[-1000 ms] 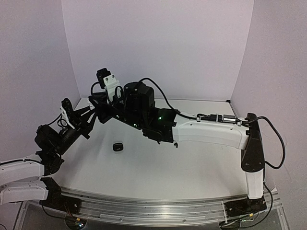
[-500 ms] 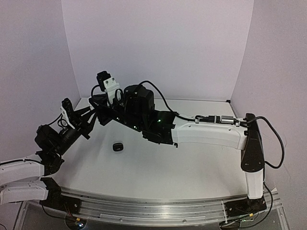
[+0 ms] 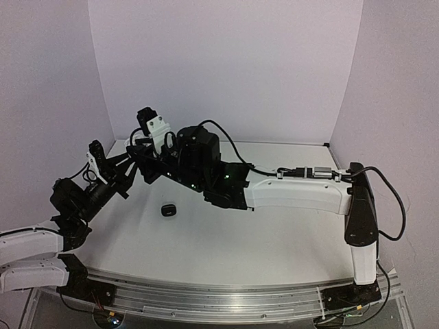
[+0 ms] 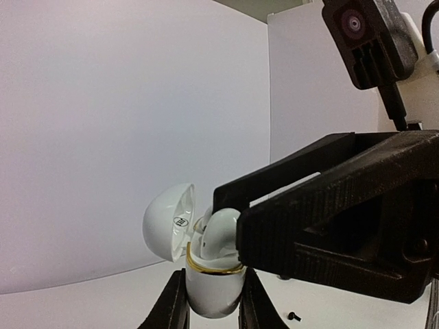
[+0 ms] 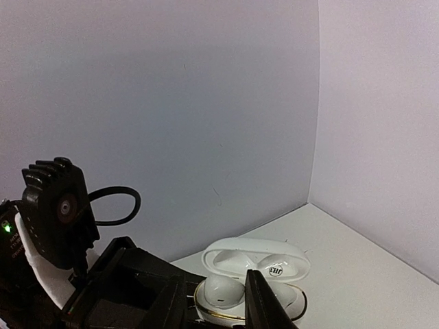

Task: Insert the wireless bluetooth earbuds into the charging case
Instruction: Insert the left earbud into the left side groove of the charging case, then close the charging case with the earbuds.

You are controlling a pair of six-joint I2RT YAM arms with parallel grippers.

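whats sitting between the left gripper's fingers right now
The white charging case, lid open, clamped between the fingers of the left gripper, a white earbud in it; the left wrist view shows it.

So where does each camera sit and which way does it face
Top external: above and behind the left arm and right arm, facing down across the table to the back wall; both show.
Left wrist: on the left hand, facing a wall; its fingers clamp the open white case.
Right wrist: on the right hand, facing the corner; one finger in front of that case.
Shared: both wrist views show the case, and each shows the other's camera.
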